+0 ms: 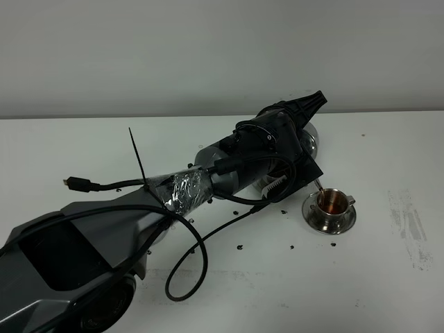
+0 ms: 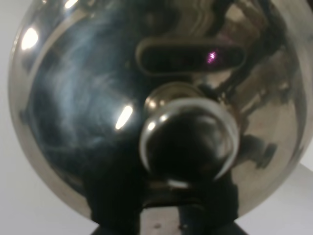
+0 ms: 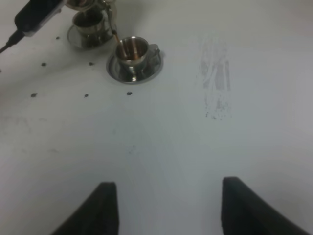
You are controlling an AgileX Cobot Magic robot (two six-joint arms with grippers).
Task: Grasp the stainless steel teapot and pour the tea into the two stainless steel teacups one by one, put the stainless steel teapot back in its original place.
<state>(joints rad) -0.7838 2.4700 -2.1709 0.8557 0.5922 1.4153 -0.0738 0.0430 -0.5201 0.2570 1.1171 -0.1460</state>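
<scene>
From the high camera: chief hazard an overflow at the teacup (image 1: 331, 202) under the spout (image 1: 320, 185), copper-brown tea already well up its wall; too long or too steep a tilt likely to send tea over the rim into the saucer (image 1: 349, 220) and onto the table (image 1: 388, 291). Spout tip only just inside the rim, so a small sideways drift of the wrist enough to drop the stream outside. Dark specks (image 1: 239, 248) scattered round the cups, nature unclear. Left arm stretched from the lower left across the middle, wrist rolled over, left gripper (image 1: 309, 103) above the teapot (image 1: 311, 142), pot mostly hidden behind it, one shiny flank showing, tipped spout-down. Loose cable (image 1: 201, 257) looping on the table beside the arm, a possible snag on the way back. Original place not to be made out. From the left wrist: view filled by the domed lid (image 2: 73, 98) and its knob (image 2: 188, 142), very close; dark fingers (image 2: 115, 215) clenched tight beside the lid, by the look of it on the pot's handle, handle itself hidden. Danger here of the lid sliding off under a steep tilt, or of the pot swinging in so narrow a hold. From the right wrist: right gripper (image 3: 166, 210) about half open, empty, low over bare table, well apart from the cups. Stream of tea (image 3: 117, 36) landing in the teacup, second teacup (image 3: 90, 22) just beside it, beneath the pot; cannot tell whether filled. Moving across without levelling first likely to trail tea between the saucers
</scene>
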